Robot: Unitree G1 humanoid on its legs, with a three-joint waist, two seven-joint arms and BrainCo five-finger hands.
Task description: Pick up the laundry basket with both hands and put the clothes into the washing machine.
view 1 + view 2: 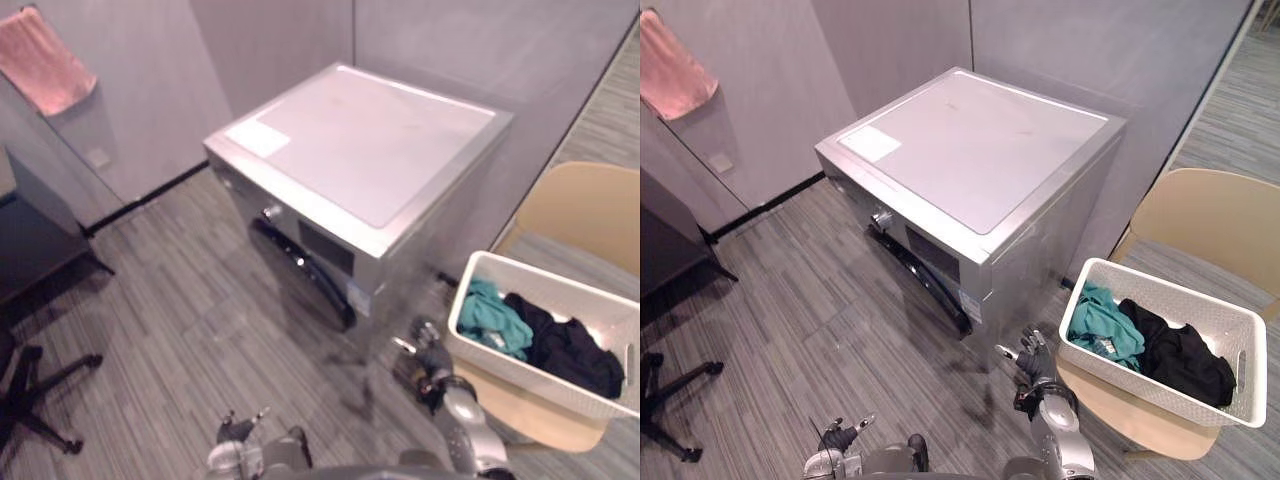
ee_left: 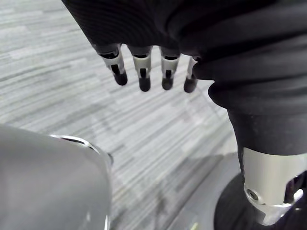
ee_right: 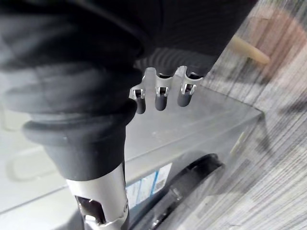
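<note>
A white laundry basket point(image 1: 1230, 400) rests on a tan chair point(image 1: 1210, 225) at the right, holding a teal garment point(image 1: 1102, 322) and black clothes point(image 1: 1175, 355). The silver washing machine point(image 1: 980, 150) stands in the middle, its dark round door point(image 1: 925, 280) facing the lower left. My right hand point(image 1: 1033, 366) hangs open just left of the basket's near corner, apart from it. Low at the bottom edge my left hand point(image 1: 835, 440) is open over the floor, holding nothing. In the wrist views the left hand's fingers point(image 2: 144, 76) and the right hand's fingers point(image 3: 160, 93) hang relaxed.
A pink towel point(image 1: 45, 60) hangs on the grey wall at the upper left. An office chair's black base point(image 1: 35, 395) sits at the lower left beside a dark desk point(image 1: 35, 230). Grey striped floor point(image 1: 190, 320) lies before the machine.
</note>
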